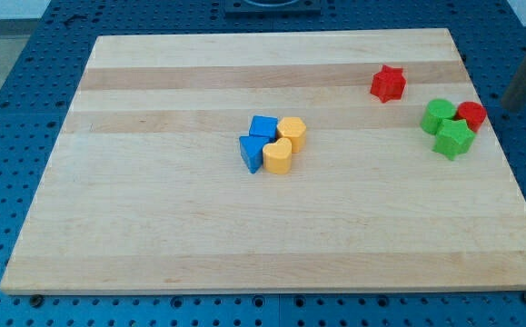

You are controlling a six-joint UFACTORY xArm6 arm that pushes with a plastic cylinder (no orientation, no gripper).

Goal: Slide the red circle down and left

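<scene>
- The red circle (471,113) sits close to the board's right edge, in its upper half, touching the green circle (439,115) on its left and the green star-like block (454,138) just below-left of it.
- My tip (501,108) is off the board, over the blue pegboard past the right edge, just beside the red circle on the view's right and a shade above it. It is a bare rod with nothing to open or close, and it holds nothing.
- I judge the red circle a small, light, rigid block that should slide freely on the smooth wood (244,236) (no fragility worry).
- Being round, it will likely roll off the rod unless I press through its centre, so I would make contact on its upper-right face.
- The two green blocks lie right in the down-left path, so I expect them to be shoved along or to deflect it.
- The red star (388,84) nearer the top edge, and the cluster of blue blocks (258,141) and yellow blocks (285,143) mid-board, are well apart.
</scene>
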